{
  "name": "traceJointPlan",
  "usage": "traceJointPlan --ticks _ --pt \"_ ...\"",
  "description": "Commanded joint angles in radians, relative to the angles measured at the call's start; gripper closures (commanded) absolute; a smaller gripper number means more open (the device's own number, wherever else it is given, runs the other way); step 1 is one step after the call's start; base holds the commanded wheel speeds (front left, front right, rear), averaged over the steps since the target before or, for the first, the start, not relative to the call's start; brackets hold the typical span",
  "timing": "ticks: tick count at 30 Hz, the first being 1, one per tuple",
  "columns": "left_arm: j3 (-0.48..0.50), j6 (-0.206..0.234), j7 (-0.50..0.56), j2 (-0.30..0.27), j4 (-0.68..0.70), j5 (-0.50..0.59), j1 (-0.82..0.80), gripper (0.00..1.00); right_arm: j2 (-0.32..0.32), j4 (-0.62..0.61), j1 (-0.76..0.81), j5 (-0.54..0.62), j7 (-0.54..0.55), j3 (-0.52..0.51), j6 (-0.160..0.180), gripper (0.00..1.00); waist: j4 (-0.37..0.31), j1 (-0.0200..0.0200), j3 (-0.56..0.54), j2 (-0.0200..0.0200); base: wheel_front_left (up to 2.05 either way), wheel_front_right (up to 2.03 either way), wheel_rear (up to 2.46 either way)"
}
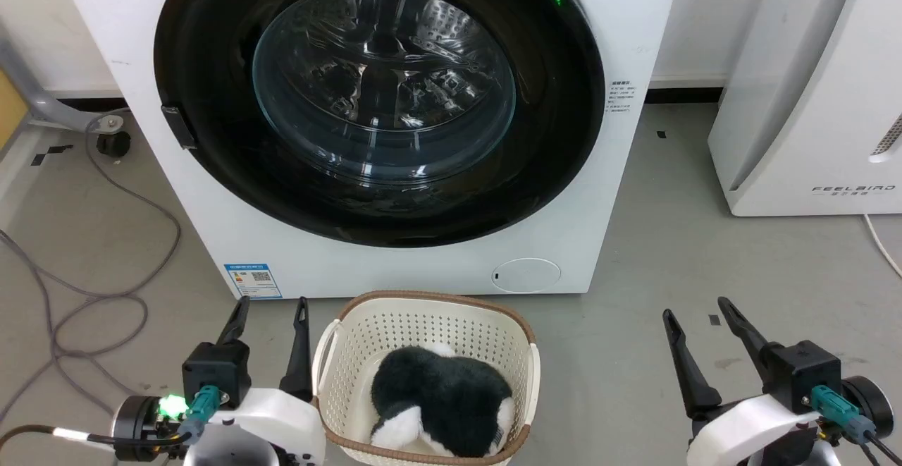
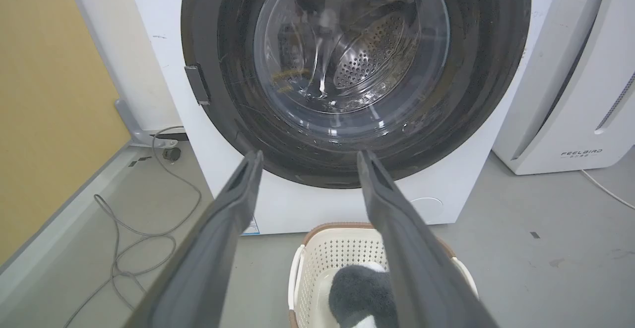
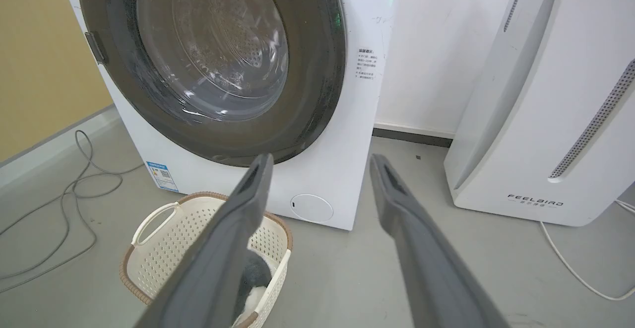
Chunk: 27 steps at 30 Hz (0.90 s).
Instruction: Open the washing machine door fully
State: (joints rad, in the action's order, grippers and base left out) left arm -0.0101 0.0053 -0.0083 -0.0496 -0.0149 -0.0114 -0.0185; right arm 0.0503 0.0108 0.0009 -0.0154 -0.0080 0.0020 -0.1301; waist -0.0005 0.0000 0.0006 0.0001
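The white washing machine (image 1: 394, 268) stands straight ahead, and its round glossy black washing machine door (image 1: 557, 135) lies flat against the front, closed, with the glass bowl window at its centre. A small dark handle tab (image 1: 177, 126) sits on the door's left rim. The door (image 2: 476, 95) and the tab (image 2: 197, 84) also face the left wrist view; the door (image 3: 317, 90) slants across the right wrist view. My left gripper (image 1: 273, 302) is open at the lower left, well short of the washer. My right gripper (image 1: 697, 307) is open at the lower right, holding nothing.
A cream laundry basket (image 1: 423, 325) holding a black-and-white plush item (image 1: 437, 388) sits on the floor right before the washer, between my grippers. A white FEELBIRD appliance (image 1: 810, 99) stands at the right. Grey cables (image 1: 91, 297) loop on the floor at the left.
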Motion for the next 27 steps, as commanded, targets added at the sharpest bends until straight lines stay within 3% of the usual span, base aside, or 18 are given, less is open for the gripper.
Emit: traceJointPlan --ticks 1,4,5,6,27 --pt "-0.006 -0.006 -0.010 0.000 -0.009 -0.011 -0.004 0.00 0.000 0.006 0.005 -0.008 -0.010 -0.004 0.000 0.00 0.000 0.0000 0.000 -0.0001 0.00 0.00 0.00" --pt "-0.012 -0.008 -0.016 0.000 -0.016 -0.018 -0.005 0.00 0.000 0.009 0.007 -0.014 -0.017 -0.007 0.000 0.00 0.000 0.0000 0.000 -0.0001 0.00 0.00 0.00" --pt "-0.014 -0.009 -0.018 0.000 -0.018 -0.020 -0.005 0.00 0.000 0.010 0.008 -0.016 -0.019 -0.007 0.000 0.63 0.000 0.0000 0.000 -0.0001 0.00 0.00 0.00" --pt "-0.016 -0.010 -0.020 0.000 -0.020 -0.023 -0.005 0.00 0.000 0.012 0.009 -0.018 -0.021 -0.008 0.000 1.00 0.000 0.0000 0.000 -0.0001 0.00 0.00 0.00" --pt "-0.050 -0.020 -0.064 0.000 -0.053 -0.067 -0.014 0.00 0.000 0.031 0.012 -0.131 -0.065 -0.034 0.000 1.00 0.003 0.0000 0.002 -0.0001 0.00 0.00 0.00"
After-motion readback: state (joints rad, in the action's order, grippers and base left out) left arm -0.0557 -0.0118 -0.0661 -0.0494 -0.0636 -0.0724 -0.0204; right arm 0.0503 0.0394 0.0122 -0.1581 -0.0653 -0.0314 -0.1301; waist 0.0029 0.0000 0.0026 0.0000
